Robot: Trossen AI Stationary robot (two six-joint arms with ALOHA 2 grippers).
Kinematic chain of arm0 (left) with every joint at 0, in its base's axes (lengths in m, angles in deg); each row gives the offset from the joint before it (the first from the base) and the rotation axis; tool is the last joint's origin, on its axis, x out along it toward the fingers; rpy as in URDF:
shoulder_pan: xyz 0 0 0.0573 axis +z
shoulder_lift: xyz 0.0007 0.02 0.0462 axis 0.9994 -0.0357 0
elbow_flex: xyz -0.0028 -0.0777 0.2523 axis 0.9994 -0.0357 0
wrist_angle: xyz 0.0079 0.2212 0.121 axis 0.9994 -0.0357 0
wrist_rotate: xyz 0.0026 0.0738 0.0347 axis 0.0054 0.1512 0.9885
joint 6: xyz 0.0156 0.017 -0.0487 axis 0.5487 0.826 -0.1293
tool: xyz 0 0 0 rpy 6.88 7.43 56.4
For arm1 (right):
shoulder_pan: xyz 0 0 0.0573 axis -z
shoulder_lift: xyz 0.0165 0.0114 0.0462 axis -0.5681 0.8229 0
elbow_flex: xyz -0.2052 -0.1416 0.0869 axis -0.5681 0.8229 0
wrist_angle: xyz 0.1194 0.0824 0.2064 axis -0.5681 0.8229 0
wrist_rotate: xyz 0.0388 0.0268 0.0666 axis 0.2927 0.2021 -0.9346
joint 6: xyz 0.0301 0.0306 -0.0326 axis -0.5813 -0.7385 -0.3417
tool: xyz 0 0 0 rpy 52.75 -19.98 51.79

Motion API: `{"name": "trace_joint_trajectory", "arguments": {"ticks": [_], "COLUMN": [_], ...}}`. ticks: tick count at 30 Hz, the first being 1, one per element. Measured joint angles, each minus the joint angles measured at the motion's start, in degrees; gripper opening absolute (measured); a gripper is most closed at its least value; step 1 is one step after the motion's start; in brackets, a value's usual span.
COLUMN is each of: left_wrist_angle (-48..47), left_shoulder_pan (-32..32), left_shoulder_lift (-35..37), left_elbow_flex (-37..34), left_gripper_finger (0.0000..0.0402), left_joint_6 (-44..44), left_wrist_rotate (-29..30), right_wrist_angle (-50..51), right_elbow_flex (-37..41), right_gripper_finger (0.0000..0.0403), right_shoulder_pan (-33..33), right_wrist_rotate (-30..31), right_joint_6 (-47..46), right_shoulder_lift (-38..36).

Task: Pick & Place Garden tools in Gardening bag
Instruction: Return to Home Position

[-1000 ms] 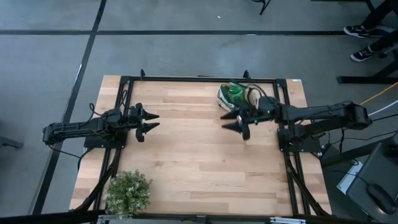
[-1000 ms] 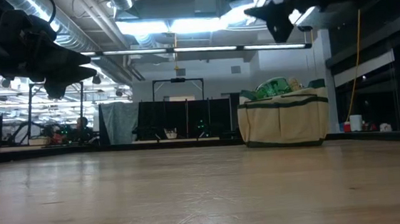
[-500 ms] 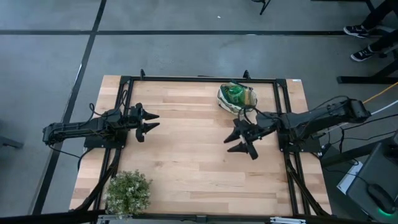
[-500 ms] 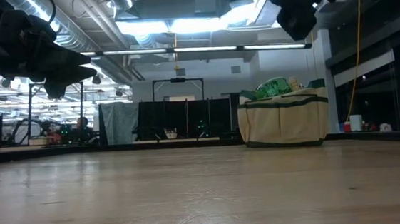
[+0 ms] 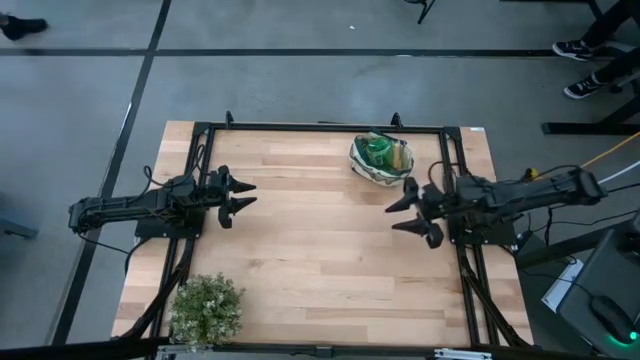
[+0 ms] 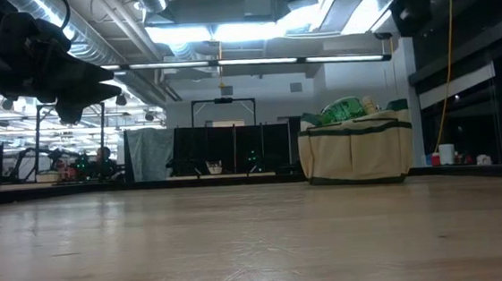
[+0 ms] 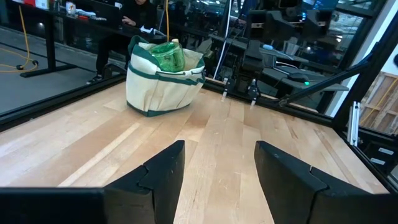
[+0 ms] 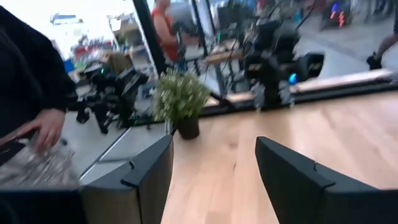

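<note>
Noted bushy green potted plant [image 5: 206, 308] at near left corner of pale wooden table [image 5: 300, 260], well apart from both arms. Saw cream fabric gardening bag with dark green trim [image 5: 380, 158] upright near far edge, right of centre. Made out green item [image 7: 168, 56] poking from its mouth; could not tell other contents apart. Found left gripper [image 5: 250, 194] above left side, fingers part open. Found right gripper [image 5: 391, 218] near bag, not touching, part open.
</note>
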Motion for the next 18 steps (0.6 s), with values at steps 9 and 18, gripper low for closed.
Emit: {"name": "trace_joint_trajectory", "arguments": {"ticks": [9, 18], "left_wrist_angle": [0.0, 0.0], "left_shoulder_pan": [0.02, 0.02], "left_shoulder_lift": [0.01, 0.0], "left_elbow_flex": [0.0, 0.0], "left_gripper_finger": [0.0191, 0.019], "left_joint_6": [0.0, -0.01], "left_wrist_rotate": [0.0, 0.0], "right_wrist_angle": [-2.21, -4.6], "right_elbow_flex": [8.64, 16.67], "right_gripper_finger": [0.0231, 0.0231], "right_shoulder_pan": [-0.01, -0.01], "right_wrist_rotate": [5.85, 14.28], "right_joint_6": [2.39, 4.53], "right_shoulder_lift": [-15.09, -26.95]}}
